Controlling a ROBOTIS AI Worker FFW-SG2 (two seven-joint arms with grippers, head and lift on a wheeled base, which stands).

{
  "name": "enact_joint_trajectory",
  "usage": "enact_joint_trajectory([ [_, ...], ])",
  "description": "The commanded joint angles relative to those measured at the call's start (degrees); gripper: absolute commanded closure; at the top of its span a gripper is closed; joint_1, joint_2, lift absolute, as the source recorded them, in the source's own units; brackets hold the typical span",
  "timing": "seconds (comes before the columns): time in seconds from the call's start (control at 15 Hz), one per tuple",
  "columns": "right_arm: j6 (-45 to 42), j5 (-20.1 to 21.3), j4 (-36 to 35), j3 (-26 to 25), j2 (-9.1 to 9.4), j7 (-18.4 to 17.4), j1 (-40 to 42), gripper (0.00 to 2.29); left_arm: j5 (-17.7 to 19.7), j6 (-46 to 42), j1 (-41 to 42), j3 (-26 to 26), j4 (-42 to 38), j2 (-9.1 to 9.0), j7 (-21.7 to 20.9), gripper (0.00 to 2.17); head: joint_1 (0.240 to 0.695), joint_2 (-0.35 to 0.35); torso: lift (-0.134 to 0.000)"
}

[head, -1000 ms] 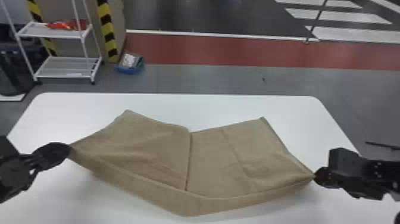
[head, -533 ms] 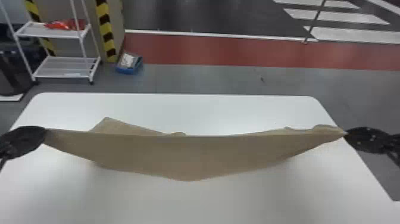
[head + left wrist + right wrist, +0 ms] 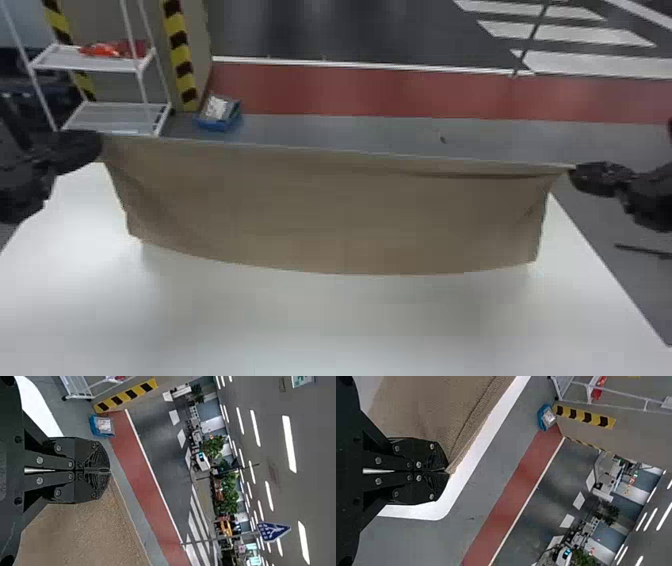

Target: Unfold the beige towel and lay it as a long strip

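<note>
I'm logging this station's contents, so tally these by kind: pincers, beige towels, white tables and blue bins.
Left pincer and right pincer: 2
Beige towel: 1
White table: 1
Blue bin: 1
Total: 5

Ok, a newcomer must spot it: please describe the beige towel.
Find the white table in the head view. Over it, between the left gripper and the right gripper, hangs the beige towel. Broad and tan, it contrasts with the white table and grey floor.
</note>
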Motion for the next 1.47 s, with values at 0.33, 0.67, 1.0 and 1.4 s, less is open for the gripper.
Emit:
enact_joint_trajectory([
  [0.33, 9.83, -0.38, 5.48, 2.45, -0.42, -4.82, -15.01, 2.26, -2.96, 2.45, -15.22, -3.95, 8.81, -0.11, 4.09, 1.71, 0.483, -0.126, -0.111],
  [0.67, -1.42, -9.96, -12.01, -13.02, 1.69, -2.01, 9.25, 2.26, 7.58, -3.17, 7.19, 3.70, -8.06, -0.11, 3.56, 1.71, 0.486, -0.139, -0.111],
  [1.0, -34.47, -11.72, -12.18, -19.08, 10.48, -0.07, 31.75, 2.26, 12.68, -35.17, 27.93, 6.95, -5.60, -2.13, 1.89, 1.71, 0.686, -0.172, -0.111],
  [1.4, -46.60, -14.35, -8.49, -22.25, 11.97, 7.49, 39.66, 2.26, 15.67, -52.22, 32.59, 16.09, 4.42, -3.36, -8.57, 1.71, 0.695, -0.156, -0.111],
])
